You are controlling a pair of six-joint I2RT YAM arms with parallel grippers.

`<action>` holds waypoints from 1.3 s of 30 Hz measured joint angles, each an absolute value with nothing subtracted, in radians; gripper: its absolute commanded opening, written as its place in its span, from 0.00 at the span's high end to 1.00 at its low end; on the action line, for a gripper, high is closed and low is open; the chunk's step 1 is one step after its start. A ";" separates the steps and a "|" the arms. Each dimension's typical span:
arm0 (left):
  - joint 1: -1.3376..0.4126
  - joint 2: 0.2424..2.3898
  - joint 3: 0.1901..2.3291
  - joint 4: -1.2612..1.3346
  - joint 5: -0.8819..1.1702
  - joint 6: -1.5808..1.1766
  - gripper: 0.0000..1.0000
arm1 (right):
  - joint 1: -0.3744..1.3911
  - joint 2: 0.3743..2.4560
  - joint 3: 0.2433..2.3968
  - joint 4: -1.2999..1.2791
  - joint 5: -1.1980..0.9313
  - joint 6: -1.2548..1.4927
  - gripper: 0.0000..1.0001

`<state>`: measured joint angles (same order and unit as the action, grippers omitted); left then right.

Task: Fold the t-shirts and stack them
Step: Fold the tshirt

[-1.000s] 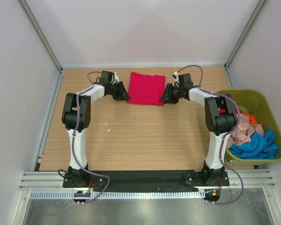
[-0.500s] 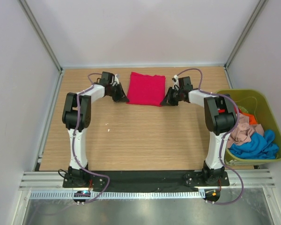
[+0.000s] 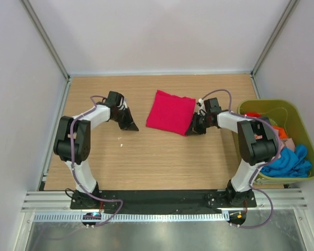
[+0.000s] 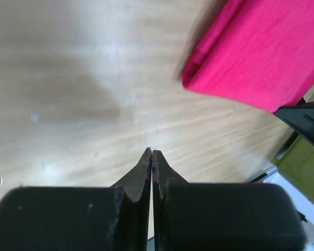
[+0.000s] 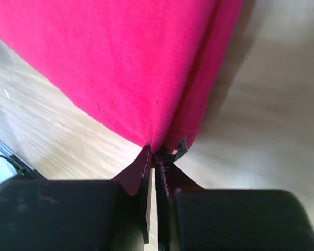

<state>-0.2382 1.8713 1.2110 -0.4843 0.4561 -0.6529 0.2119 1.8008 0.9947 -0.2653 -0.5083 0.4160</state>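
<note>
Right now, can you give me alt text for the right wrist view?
The right pincer is shut on the near edge of the folded crimson t-shirt, pinching a small tuck of cloth. The shirt fills the upper frame, lying on the wooden table.

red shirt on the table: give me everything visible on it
The crimson t-shirt is soft plain cloth with no print visible, folded into a roughly square, multi-layer packet. It lies flat on the wooden table, far centre, skewed to the table edges. A rounded fold shows on its left side. At the near-right corner the right end effector is shut, pinching the cloth. The left end effector, shut, sits apart to its left. Nothing else touches it.
</note>
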 measured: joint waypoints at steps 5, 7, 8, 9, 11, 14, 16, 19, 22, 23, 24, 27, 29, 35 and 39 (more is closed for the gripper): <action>-0.250 1.742 1.110 -0.486 0.445 -0.663 0.74 | 0.212 1.704 0.926 -0.330 -0.478 0.396 0.69; -0.256 1.735 1.115 -0.454 0.455 -0.648 0.71 | 0.212 1.675 0.907 -0.341 -0.460 0.397 0.64; -0.258 1.742 1.125 -0.440 0.465 -0.643 0.70 | 0.212 1.663 0.899 -0.347 -0.453 0.396 0.63; -0.260 1.752 1.135 -0.427 0.472 -0.637 0.70 | 0.212 1.652 0.892 -0.352 -0.447 0.398 0.63; -0.266 1.791 1.173 -0.395 0.478 -0.619 0.69 | 0.212 1.631 0.884 -0.365 -0.438 0.399 0.62; -0.273 1.859 1.219 -0.347 0.480 -0.601 0.67 | 0.212 1.598 0.883 -0.380 -0.421 0.406 0.57; -0.276 1.904 1.243 -0.329 0.484 -0.589 0.66 | 0.212 1.580 0.883 -0.384 -0.411 0.414 0.51; -0.284 1.959 1.277 -0.316 0.499 -0.573 0.65 | 0.212 1.571 0.886 -0.391 -0.400 0.424 0.48; -0.295 2.001 1.313 -0.305 0.516 -0.563 0.65 | 0.212 1.576 0.901 -0.401 -0.386 0.429 0.47; -0.299 2.011 1.325 -0.302 0.520 -0.562 0.65 | 0.212 1.583 0.914 -0.405 -0.382 0.429 0.47; -0.303 2.020 1.334 -0.299 0.524 -0.561 0.65 | 0.212 1.591 0.928 -0.407 -0.378 0.430 0.47; -0.316 2.043 1.357 -0.288 0.528 -0.557 0.65 | 0.212 1.606 0.961 -0.408 -0.370 0.431 0.47; -0.323 2.054 1.361 -0.284 0.529 -0.555 0.67 | 0.212 1.606 0.972 -0.412 -0.363 0.432 0.47; -0.327 2.073 1.361 -0.286 0.527 -0.548 1.00 | 0.212 1.599 0.986 -0.439 -0.348 0.432 0.47; -0.327 2.074 1.360 -0.287 0.524 -0.551 1.00 | 0.212 1.573 0.995 -0.466 -0.336 0.431 0.47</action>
